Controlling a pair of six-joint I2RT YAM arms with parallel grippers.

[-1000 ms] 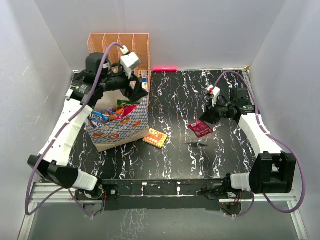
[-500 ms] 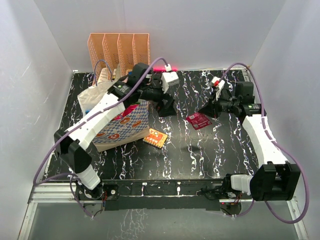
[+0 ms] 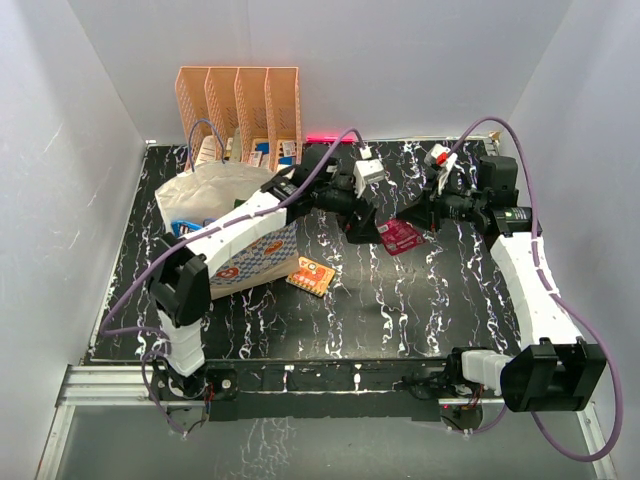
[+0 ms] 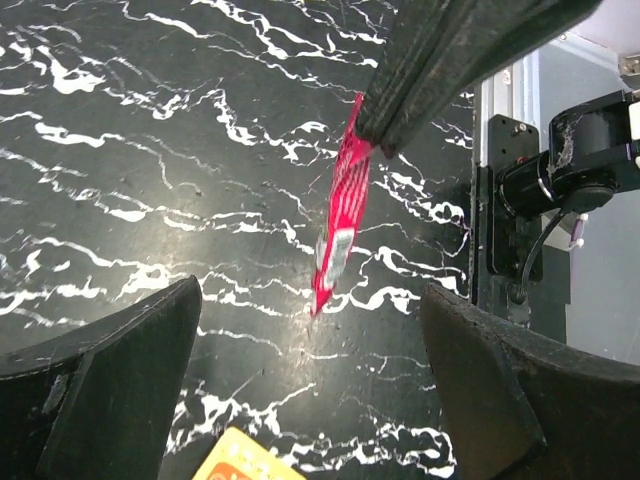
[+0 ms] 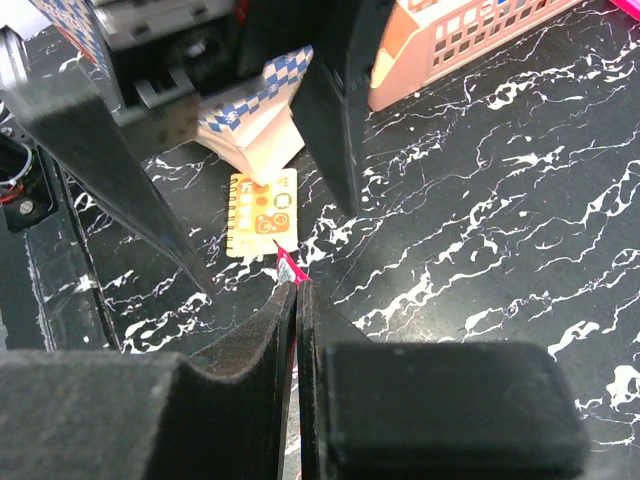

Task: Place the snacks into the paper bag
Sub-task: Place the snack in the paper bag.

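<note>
The right tool (image 5: 297, 295) pinches a magenta snack packet (image 4: 340, 225) by its top edge. The packet dangles just ahead of the wide-open left tool (image 3: 365, 228). It looks light, thin, floppy and slippery, so grip its flat middle.

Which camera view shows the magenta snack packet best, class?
Left wrist: the magenta packet hangs whole and close, pinched by the right end effector. Top external shows it small; right wrist shows only a pink sliver below shut fingers.
</note>
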